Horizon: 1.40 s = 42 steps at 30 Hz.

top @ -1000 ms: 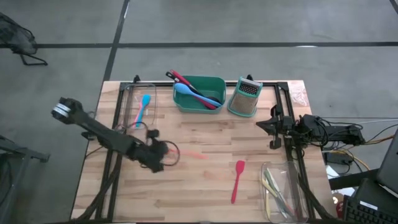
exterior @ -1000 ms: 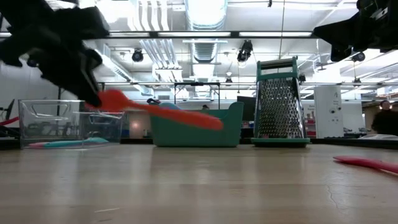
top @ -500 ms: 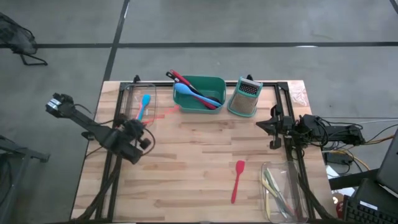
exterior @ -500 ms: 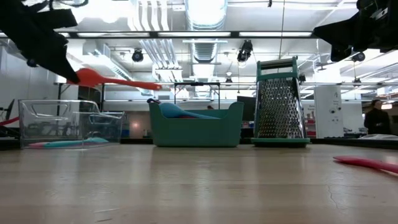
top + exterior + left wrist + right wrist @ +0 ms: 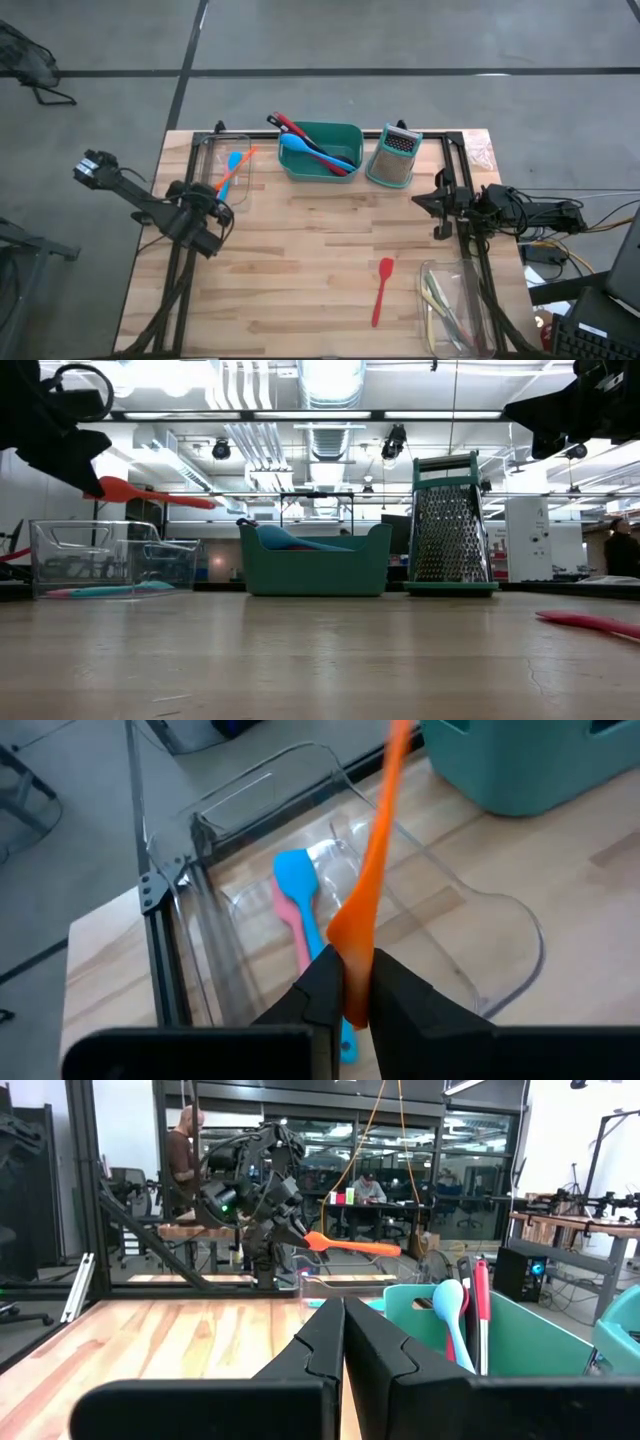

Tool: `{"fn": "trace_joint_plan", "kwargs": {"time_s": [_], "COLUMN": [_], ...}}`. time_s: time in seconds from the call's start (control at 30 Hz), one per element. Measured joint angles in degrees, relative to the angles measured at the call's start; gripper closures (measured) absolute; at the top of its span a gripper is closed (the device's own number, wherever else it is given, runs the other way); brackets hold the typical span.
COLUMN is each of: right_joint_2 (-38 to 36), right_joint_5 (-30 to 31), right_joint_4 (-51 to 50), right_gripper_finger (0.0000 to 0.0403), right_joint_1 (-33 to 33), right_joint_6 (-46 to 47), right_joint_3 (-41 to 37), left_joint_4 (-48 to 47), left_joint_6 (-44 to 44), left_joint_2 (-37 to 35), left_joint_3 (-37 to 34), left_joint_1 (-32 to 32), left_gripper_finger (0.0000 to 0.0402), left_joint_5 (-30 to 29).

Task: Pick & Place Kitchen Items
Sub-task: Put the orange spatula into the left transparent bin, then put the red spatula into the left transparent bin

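An orange utensil [image 5: 240, 163] hangs over the clear tray [image 5: 207, 150] at the table's far left, with my left gripper [image 5: 350, 975] shut on it. A blue spatula [image 5: 300, 910] and a pink utensil lie flat inside that tray. A red spatula [image 5: 381, 290] lies flat on the wood at the near right. My right gripper [image 5: 340, 1330] is shut on nothing and rests at the table's right edge [image 5: 432, 203]. My left gripper pinches the orange utensil's wide end [image 5: 352, 935] between its two fingers. The fingers slant down from the table's near left and lie along the utensil. The thin handle [image 5: 185, 500] sticks out past the fingertips, almost level, lifted clear above the clear tray.
A teal tub [image 5: 322, 165] holding a blue spoon and red utensils stands at the far middle, with a steel grater [image 5: 392, 157] to its right. A second clear tray [image 5: 455, 310] with pale utensils sits at the near right corner. Bare wood lies between.
My left gripper has carried the orange utensil from the middle of the table toward the far left and a little up, rolling as it went. The utensil first pointed toward the right edge; now it points toward the far edge over the clear tray.
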Motion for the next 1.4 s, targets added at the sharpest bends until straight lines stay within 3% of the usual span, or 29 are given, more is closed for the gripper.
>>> {"fn": "trace_joint_plan", "kwargs": {"time_s": [0.53,1.07,1.27,1.4], "right_joint_2": [0.0,0.0,0.0,0.0], "right_joint_5": [0.0,0.0,0.0,0.0], "right_joint_4": [0.0,0.0,0.0,0.0], "right_gripper_finger": [0.0394,0.0394,0.0394,0.0394], "right_joint_1": [0.0,0.0,0.0,0.0], "right_joint_6": [0.1,0.0,0.1,0.0], "right_joint_3": [0.0,0.0,0.0,0.0], "left_joint_4": [-0.1,0.8,8.8,21.5], "left_joint_6": [-11.3,-11.6,-3.6,11.8], "left_joint_2": [0.2,0.3,0.3,0.3], "left_joint_3": [-0.7,-0.7,0.2,1.3], "left_joint_1": [2.2,3.1,3.0,3.0], "left_gripper_finger": [0.0360,0.0333,0.0324,0.0323], "left_joint_5": [-1.0,-2.7,-6.4,-9.1]}}
